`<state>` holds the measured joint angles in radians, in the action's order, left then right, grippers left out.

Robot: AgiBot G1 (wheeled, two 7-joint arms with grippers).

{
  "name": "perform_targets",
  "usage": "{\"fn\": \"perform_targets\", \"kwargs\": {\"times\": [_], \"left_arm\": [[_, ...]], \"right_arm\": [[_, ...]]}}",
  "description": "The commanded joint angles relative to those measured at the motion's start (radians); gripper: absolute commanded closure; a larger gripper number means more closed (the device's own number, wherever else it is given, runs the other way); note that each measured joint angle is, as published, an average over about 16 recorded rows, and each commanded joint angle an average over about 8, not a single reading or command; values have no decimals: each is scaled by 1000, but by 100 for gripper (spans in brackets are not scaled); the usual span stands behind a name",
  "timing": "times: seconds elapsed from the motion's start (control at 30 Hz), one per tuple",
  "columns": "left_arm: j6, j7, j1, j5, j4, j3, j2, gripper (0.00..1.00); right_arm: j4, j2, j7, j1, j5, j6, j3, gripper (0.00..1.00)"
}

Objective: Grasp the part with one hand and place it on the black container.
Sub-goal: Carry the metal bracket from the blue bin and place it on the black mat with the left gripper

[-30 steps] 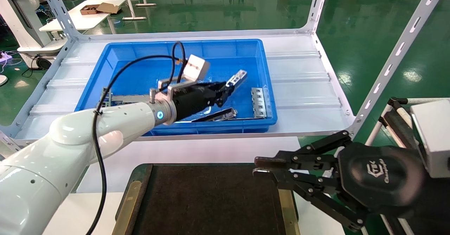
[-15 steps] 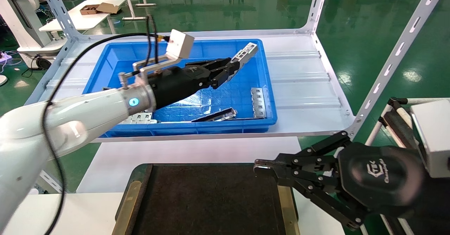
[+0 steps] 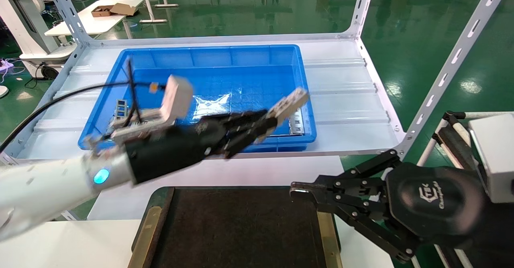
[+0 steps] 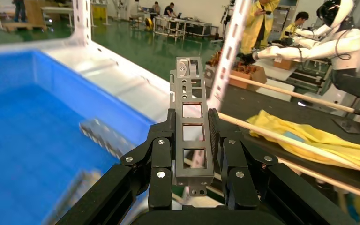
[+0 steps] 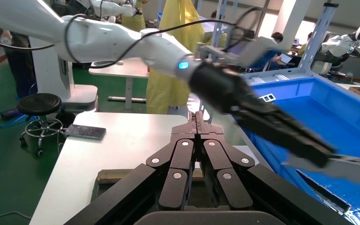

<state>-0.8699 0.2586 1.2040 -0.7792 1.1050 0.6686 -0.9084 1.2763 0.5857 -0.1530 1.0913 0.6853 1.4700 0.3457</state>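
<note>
Above the front edge of the blue bin (image 3: pixel 209 59), we are seeing the left gripper (image 3: pixel 263 127) holding the part (image 3: pixel 290 102) in the air, its fingers (image 4: pixel 161 161) clamped against both long sides of the strip. In the left wrist view we are reading the part (image 4: pixel 191 126) as a slim grey metal strip with a row of rectangular cutouts, gripped at its lower half and sticking out straight beyond the fingertips. In the head view the strip is pointing up and toward the robot's right, over the bin's front right corner, and it is touching neither the bin nor the tray. We are noting the black container (image 3: pixel 237 228) as a flat dark tray with brass-coloured edges, lying nearer the robot than the bin, on the white table (image 3: pixel 213 171); its dark surface is bare where we can see it. The left gripper is sitting between the bin and the tray, above the strip of white table that separates them, and the left arm is blurred. We are seeing more grey metal pieces (image 3: pixel 296 123) lying in the bin. The right gripper (image 3: pixel 297 191) is hanging at the tray's right edge, apart from the part, and the right wrist view is showing its fingers (image 5: pixel 183 154) pressed together with nothing between them.
</note>
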Motion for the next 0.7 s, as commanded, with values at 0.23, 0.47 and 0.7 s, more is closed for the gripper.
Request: {"fn": "perform_targets", "kwargs": {"times": [0.23, 0.47, 0.7], "left_arm": [[65, 43, -203, 64, 232, -27, 139, 100], [78, 0, -354, 102, 248, -32, 163, 100], [143, -54, -511, 114, 249, -20, 138, 100]], "right_arm": [[0, 0, 0, 0, 0, 0, 0, 100], [0, 0, 0, 0, 0, 0, 0, 100], [0, 0, 0, 0, 0, 0, 0, 100]]}}
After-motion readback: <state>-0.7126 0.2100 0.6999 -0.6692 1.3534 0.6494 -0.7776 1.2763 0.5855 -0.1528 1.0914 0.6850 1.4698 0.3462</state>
